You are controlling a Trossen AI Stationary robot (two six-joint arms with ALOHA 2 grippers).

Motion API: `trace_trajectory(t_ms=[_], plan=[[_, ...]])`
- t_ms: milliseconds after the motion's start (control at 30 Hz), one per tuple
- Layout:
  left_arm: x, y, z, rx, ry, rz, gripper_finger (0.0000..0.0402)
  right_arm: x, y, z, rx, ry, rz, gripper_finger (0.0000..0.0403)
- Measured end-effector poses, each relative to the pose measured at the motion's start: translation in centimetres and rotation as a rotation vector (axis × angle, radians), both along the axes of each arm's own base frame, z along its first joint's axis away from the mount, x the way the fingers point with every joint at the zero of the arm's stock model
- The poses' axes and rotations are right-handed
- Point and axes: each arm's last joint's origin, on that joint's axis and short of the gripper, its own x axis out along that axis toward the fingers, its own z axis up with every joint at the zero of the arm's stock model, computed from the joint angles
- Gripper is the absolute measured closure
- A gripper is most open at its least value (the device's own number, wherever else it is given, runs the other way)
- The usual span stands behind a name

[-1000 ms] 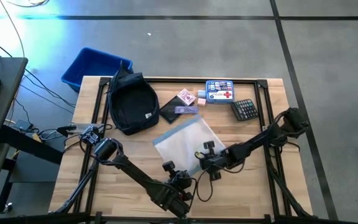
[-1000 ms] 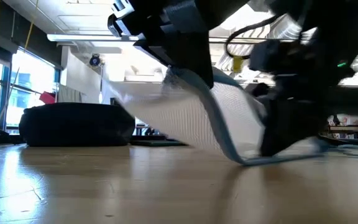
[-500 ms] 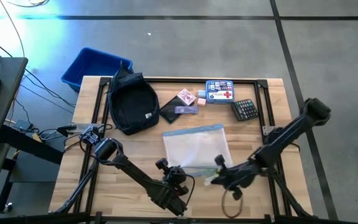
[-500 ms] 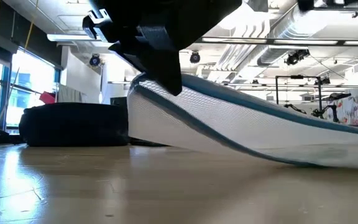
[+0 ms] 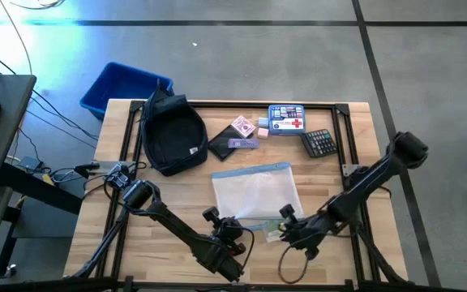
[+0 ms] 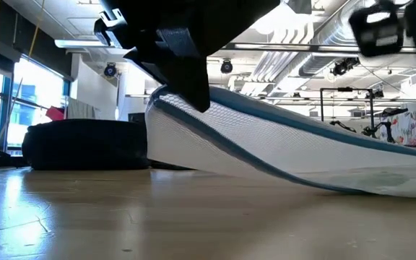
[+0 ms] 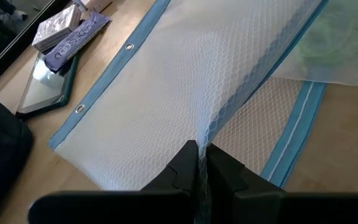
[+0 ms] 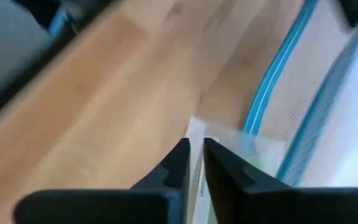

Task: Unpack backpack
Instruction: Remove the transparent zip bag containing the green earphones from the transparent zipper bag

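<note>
- The step in hand looks like emptying the white mesh pouch with blue edging (image 5: 256,193), which lies partly raised off the wooden bench (image 5: 177,203), near the front middle.
- The left gripper (image 7: 197,163) has its jaws pinched tight on a fold of the mesh, lifting that edge.
- The right gripper (image 8: 196,163) sits at the pouch's near right corner, jaws narrow around a thin pale slip (image 8: 199,134) (paper or plastic, I cannot tell which).
- The dark navy soft fabric backpack (image 5: 171,134) rests at the bench's far left, well apart from both grippers.
- Next, I judge, the right gripper must draw the slip clear while the left holds the mesh.
- The high view alone shows a calculator (image 5: 319,143) and a first-aid box (image 5: 286,118); the low view alone shows the raised mesh edge's arch.
</note>
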Motion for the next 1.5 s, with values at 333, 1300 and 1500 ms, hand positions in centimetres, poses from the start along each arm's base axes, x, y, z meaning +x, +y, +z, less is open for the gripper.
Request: trace_trajectory(t_ms=[333, 1300, 1500], plan=[[0.0, 0.0, 0.0, -0.003, 0.008, -0.004, 0.0402, 4.4, -1.3, -4.3, -0.099, 0.144, -0.131, 0.0184], [0.0, -0.1, -0.1, -0.024, 0.033, -0.009, 0.0402, 1.5, -1.6, 2.9, 0.120, 0.136, 0.042, 0.0385], [0.0, -0.1, -0.1, -0.033, 0.036, -0.009, 0.0402, 0.5, -5.0, 8.7, -0.025, -0.212, -0.080, 0.0397]])
